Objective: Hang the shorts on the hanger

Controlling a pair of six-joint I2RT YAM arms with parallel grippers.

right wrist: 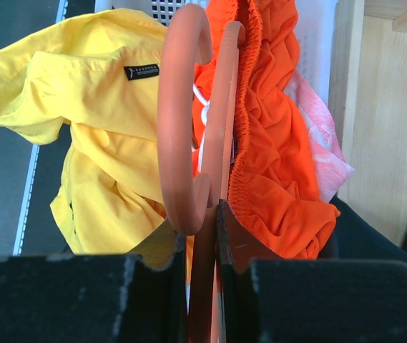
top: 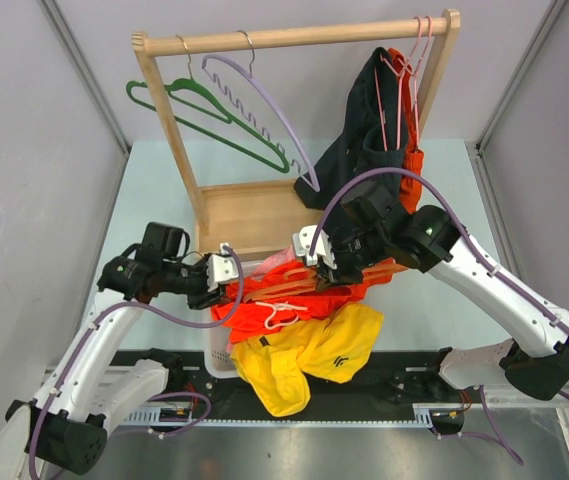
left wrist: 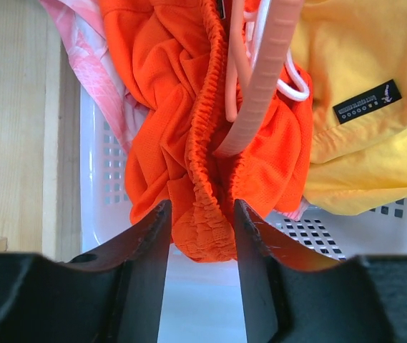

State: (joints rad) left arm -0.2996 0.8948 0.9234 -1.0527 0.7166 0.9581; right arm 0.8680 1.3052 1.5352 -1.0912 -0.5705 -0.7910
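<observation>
The bright orange shorts (top: 269,312) hang draped over the thin orange hanger (top: 286,285) above the white basket (top: 219,358). My right gripper (top: 319,258) is shut on the hanger (right wrist: 204,214) just below its hook (right wrist: 177,121), with the shorts (right wrist: 278,164) bunched to the right of the fingers. My left gripper (left wrist: 202,214) is open. The elastic waistband of the shorts (left wrist: 207,236) hangs between its fingers, with a gap on each side. The hanger (left wrist: 264,78) runs down through the shorts' folds there.
Yellow shorts (top: 314,350) spill over the basket's front edge. A pink cloth (left wrist: 89,50) lies under the orange fabric. Behind stands a wooden rack (top: 244,215) carrying a green hanger (top: 204,105), a lilac hanger (top: 264,105) and dark and red-orange garments (top: 369,145).
</observation>
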